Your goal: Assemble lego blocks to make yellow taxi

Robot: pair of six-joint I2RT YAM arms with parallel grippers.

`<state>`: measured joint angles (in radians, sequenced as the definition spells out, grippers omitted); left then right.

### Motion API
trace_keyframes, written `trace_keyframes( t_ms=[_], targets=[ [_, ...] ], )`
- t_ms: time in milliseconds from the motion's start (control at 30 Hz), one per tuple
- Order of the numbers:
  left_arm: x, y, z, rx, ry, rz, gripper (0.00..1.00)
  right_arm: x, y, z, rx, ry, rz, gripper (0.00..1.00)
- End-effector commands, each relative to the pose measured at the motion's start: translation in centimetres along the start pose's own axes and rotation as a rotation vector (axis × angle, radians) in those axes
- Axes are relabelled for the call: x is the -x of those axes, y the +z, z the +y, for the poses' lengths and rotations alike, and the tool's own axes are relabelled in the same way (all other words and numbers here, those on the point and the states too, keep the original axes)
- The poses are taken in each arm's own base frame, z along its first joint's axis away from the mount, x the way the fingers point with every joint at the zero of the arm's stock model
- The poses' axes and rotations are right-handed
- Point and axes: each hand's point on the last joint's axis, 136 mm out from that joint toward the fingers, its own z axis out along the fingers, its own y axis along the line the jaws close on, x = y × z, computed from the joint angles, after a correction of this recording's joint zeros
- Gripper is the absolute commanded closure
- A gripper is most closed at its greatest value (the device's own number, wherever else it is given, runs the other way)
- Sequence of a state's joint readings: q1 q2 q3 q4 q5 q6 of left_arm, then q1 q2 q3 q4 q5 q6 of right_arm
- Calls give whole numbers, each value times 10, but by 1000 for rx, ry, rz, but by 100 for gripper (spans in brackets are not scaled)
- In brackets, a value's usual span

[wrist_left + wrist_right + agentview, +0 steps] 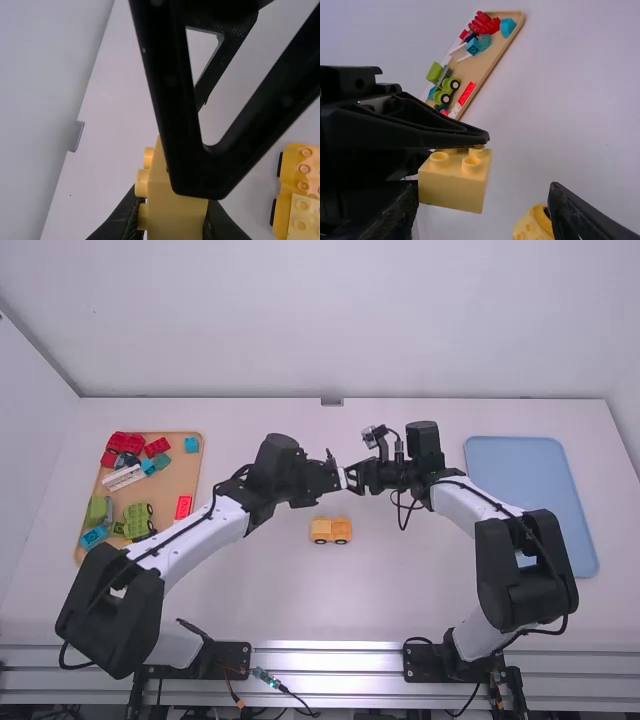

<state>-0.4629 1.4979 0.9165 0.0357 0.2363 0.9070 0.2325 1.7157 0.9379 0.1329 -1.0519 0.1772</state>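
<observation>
Above the table, my left gripper [334, 476] and right gripper [358, 478] face each other in the high view. A yellow block [175, 212] is clamped in my left gripper [174, 206]. In the right wrist view that yellow block [452, 186] shows its round studs, and my right gripper [485, 192] stands open around the space at the block. One right finger passes close in front of the block in the left wrist view; contact cannot be told. The yellow taxi base [331, 530], with dark wheels, rests on the table nearer the arm bases.
A wooden tray [197, 475] at the left holds red, teal, green and white pieces, including a green wheeled one [138, 520]. At the right lies a blue tray [520, 465]. The left forearm passes close to the wooden tray.
</observation>
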Motion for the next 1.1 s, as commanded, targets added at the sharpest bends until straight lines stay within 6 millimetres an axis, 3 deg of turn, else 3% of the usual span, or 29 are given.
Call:
trace_keyframes(
  t_ms=[0, 433, 700, 1067],
  targets=[
    [12, 0, 3, -3, 13, -28, 98, 3, 1, 4, 34, -2, 1, 31],
    [21, 5, -7, -31, 32, -58, 98, 3, 1, 2, 24, 0, -1, 47],
    [11, 22, -9, -25, 24, -31, 98, 2, 1, -3, -8, 13, -2, 50],
    [21, 23, -3, 1, 16, -64, 98, 0, 0, -15, -73, 46, -2, 50]
  ],
)
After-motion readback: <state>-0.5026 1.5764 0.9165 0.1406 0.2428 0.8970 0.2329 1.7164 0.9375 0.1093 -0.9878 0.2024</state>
